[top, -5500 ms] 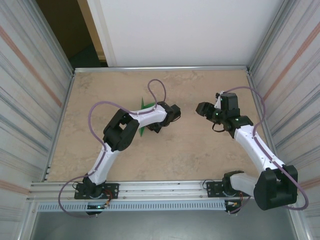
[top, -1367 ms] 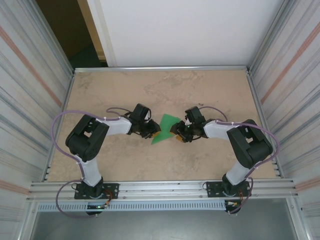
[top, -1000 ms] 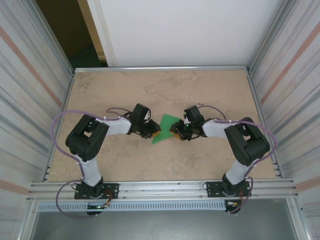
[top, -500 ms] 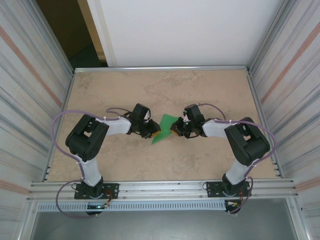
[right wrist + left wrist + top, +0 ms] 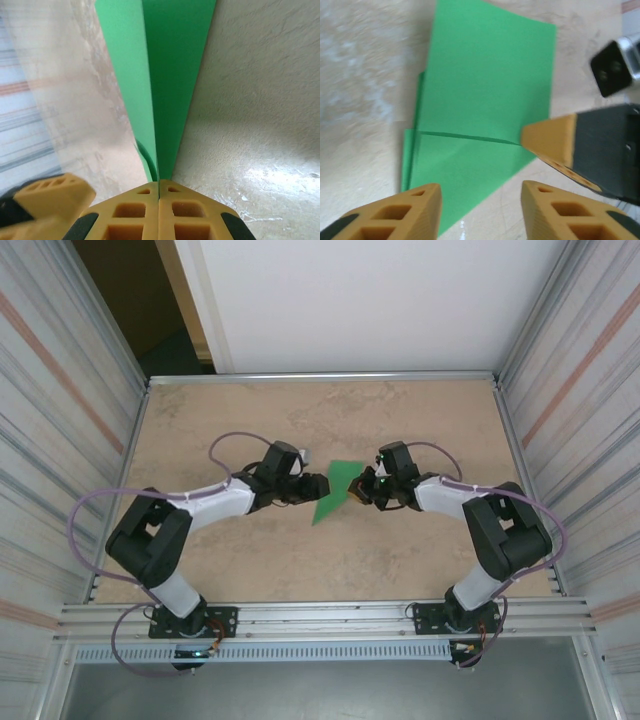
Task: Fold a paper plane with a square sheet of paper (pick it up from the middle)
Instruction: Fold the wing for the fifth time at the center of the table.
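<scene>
A: Green sheet (image 5: 333, 492) status?
B: Folded, one crease showing, mid-tabletop (image 5: 400, 420) between both grippers. Right gripper (image 5: 354, 492) is clamped on its right tip. Left gripper (image 5: 316, 486) has jaws apart over the sheet's left edge; can't tell if it touches.
A: Change vs half a second back?
B: Left arm swung, elbow lower and further left. Sheet sits slightly right, reads as a four-sided shape with a pointed near end. Right arm barely moved.
A: Surroundings?
B: Beige marbled tabletop, aluminium rail (image 5: 320, 615) at near edge, ribbed panels (image 5: 60, 390) both sides, white wall (image 5: 370, 300) behind, dark opening (image 5: 130, 300) far left.
</scene>
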You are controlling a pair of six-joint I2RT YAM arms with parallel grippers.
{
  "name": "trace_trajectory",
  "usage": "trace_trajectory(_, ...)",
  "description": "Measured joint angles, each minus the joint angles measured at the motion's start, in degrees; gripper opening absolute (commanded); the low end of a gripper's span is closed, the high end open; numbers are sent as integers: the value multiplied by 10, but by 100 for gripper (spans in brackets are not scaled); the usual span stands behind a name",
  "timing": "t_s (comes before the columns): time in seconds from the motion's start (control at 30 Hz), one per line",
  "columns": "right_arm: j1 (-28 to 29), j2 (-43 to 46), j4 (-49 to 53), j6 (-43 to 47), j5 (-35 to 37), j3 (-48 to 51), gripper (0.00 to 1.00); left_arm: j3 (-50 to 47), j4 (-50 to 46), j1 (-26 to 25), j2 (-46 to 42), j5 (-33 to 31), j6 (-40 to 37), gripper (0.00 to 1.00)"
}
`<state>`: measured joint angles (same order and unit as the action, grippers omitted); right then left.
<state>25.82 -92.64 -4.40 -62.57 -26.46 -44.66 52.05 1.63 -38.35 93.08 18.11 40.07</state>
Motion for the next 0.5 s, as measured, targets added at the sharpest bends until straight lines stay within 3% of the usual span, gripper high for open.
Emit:
trace_trajectory(0.3, -20, 0, 24, -13, -8, -6, 0, -14, 35, -101, 12, -128, -235, 57)
trace_trajectory(0.5, -30, 1, 29, -22, -22, -6, 0, -17, 68, -119, 43, -169, -351, 55)
